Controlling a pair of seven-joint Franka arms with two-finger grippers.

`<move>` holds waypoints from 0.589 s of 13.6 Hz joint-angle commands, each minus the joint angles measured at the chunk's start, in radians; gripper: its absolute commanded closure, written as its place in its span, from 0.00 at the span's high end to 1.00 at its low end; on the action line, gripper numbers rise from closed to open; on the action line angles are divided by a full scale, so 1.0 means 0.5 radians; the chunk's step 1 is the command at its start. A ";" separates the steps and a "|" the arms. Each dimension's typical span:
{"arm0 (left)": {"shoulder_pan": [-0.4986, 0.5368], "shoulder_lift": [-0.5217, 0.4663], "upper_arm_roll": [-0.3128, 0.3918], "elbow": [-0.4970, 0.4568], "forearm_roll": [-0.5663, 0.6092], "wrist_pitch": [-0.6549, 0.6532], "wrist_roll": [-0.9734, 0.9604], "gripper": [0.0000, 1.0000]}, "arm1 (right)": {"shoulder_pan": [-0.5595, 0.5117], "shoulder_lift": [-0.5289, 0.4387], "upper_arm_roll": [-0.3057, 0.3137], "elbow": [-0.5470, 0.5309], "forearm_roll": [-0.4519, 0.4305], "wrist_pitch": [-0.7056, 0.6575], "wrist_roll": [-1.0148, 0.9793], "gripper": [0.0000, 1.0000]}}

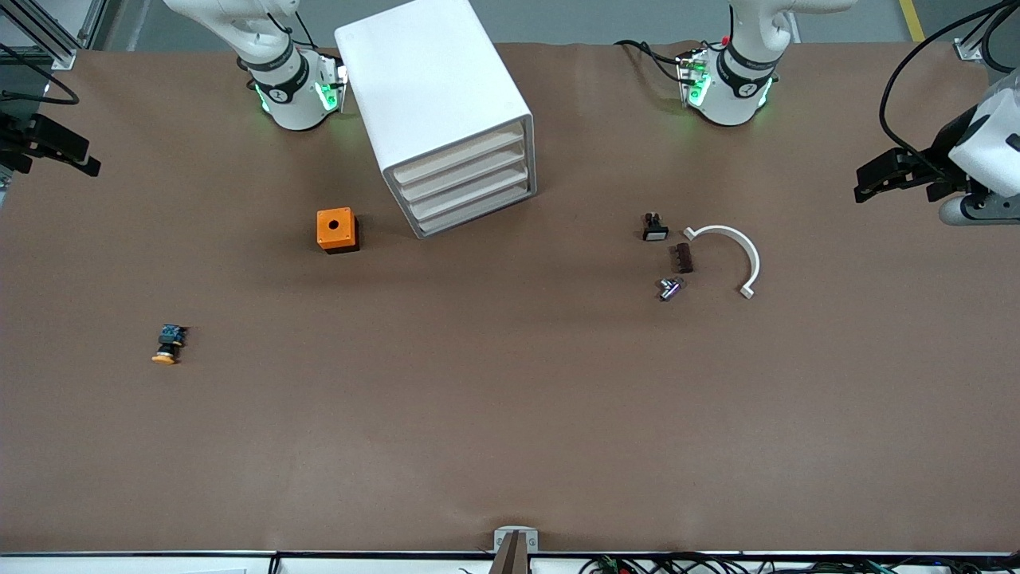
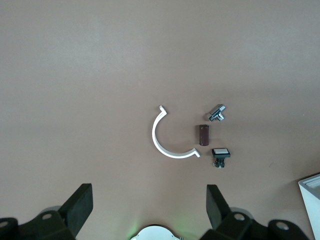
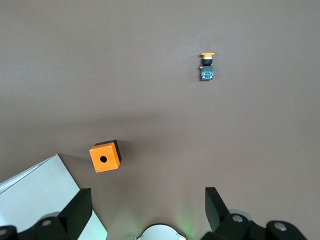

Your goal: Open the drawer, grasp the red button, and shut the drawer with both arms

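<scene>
The white cabinet (image 1: 434,88) stands near the arms' bases, and its four stacked drawer fronts (image 1: 470,187) are all shut. The button with the red cap is out of view. My left gripper (image 1: 870,182) hangs open above the left arm's end of the table, nothing between its fingers (image 2: 149,196). My right gripper (image 1: 84,157) hangs open above the right arm's end, also empty (image 3: 148,196). A corner of the cabinet (image 2: 312,192) shows in the left wrist view, and its side (image 3: 35,195) in the right wrist view.
An orange cube with a hole (image 1: 337,229) lies beside the cabinet. An orange-capped button (image 1: 167,345) lies nearer the front camera. Toward the left arm's end lie a white half ring (image 1: 737,247), a brown block (image 1: 682,258), a small metal part (image 1: 669,288) and a black switch (image 1: 654,228).
</scene>
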 commanded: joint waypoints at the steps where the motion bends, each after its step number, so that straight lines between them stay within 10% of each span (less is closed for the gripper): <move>1: 0.002 0.016 0.006 0.042 0.000 -0.039 0.008 1.00 | 0.010 -0.023 -0.014 0.015 -0.014 -0.017 -0.014 1.00; 8: 0.024 0.071 0.012 0.030 -0.052 -0.039 0.023 1.00 | 0.010 -0.017 -0.011 0.043 -0.023 -0.023 -0.008 1.00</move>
